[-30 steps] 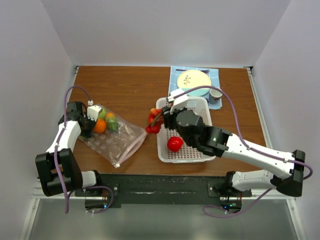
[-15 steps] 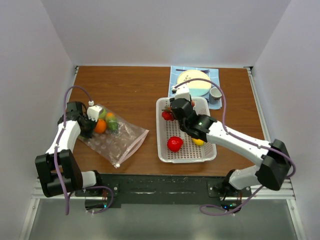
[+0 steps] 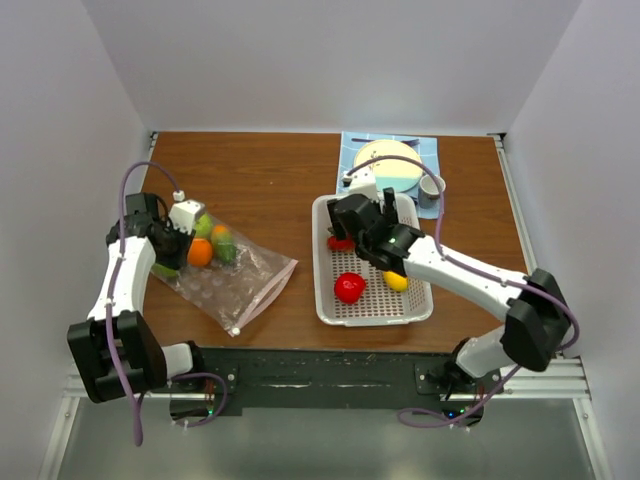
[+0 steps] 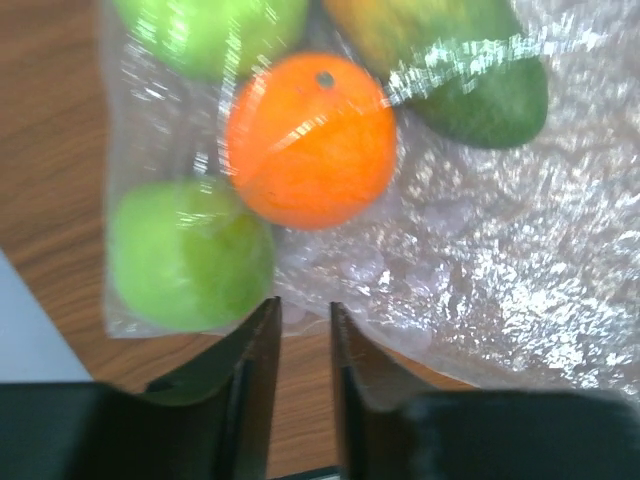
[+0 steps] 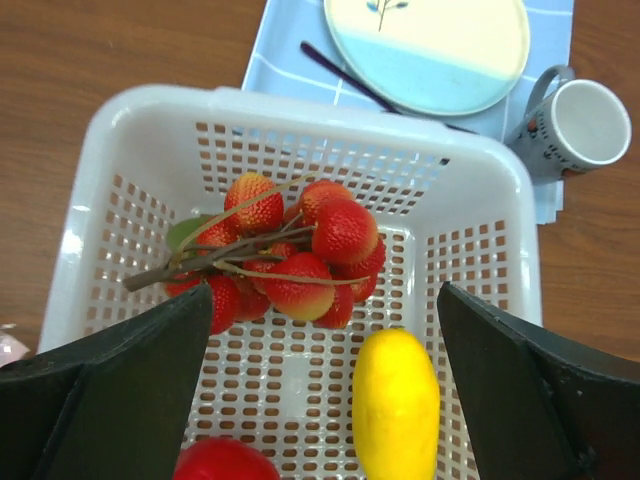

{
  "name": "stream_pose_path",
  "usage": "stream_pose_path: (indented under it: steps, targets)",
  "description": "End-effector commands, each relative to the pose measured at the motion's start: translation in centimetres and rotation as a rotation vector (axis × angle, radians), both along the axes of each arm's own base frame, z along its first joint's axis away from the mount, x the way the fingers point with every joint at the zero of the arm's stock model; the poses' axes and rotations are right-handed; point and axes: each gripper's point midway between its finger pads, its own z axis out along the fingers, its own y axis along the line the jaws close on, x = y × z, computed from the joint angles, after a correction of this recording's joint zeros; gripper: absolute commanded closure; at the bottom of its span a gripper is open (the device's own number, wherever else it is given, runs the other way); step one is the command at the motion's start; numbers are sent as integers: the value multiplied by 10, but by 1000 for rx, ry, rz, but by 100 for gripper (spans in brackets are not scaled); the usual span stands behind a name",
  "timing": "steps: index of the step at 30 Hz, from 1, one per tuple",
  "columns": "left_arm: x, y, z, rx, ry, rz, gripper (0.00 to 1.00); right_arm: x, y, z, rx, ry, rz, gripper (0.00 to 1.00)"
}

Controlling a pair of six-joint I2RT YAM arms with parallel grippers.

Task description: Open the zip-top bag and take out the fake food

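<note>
The zip-top bag [image 3: 240, 285] lies flat on the left of the table and holds an orange [image 4: 310, 140], a light green fruit [image 4: 190, 255] and a darker green one [image 4: 490, 100]. My left gripper [image 4: 304, 310] sits at the bag's closed end. Its jaws are open a narrow way, with only bare wood between them. My right gripper [image 5: 325, 290] hangs wide open over the white basket [image 5: 300, 115]. Inside the basket lie a bunch of red strawberries [image 5: 300, 250], a yellow lemon [image 5: 396, 405] and a red round fruit [image 5: 225, 462].
Beyond the basket, a plate [image 5: 425, 40] and a cup [image 5: 583, 120] rest on a blue cloth [image 3: 352, 150], with dark cutlery beside the plate. White walls close in the table on three sides.
My right gripper carried the strawberries from the basket's left rim into the basket and opened wide, dropping them there. My left gripper went from shut to slightly open at the bag.
</note>
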Motion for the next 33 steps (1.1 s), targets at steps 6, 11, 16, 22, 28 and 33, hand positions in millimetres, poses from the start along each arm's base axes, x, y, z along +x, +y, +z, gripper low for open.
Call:
stream_pose_path:
  steps: [6, 11, 16, 22, 28, 33]
  targets:
    - [33, 37, 47, 118, -157, 64, 64, -61, 58, 85, 200, -169, 213, 12]
    - [41, 50, 38, 118, -162, 87, 64, -110, 115, 56, 209, -121, 398, 18]
    - [66, 57, 41, 57, -204, 112, 64, -129, 144, 26, 169, -88, 453, 23]
    - [90, 40, 46, -86, -243, 89, 64, -142, 160, 7, 210, -57, 503, 32]
    - [99, 26, 25, -198, -175, 55, 64, -143, 162, -14, 180, -35, 516, 31]
    - [102, 35, -6, -183, -94, 81, 64, -146, 168, -21, 188, -21, 538, 29]
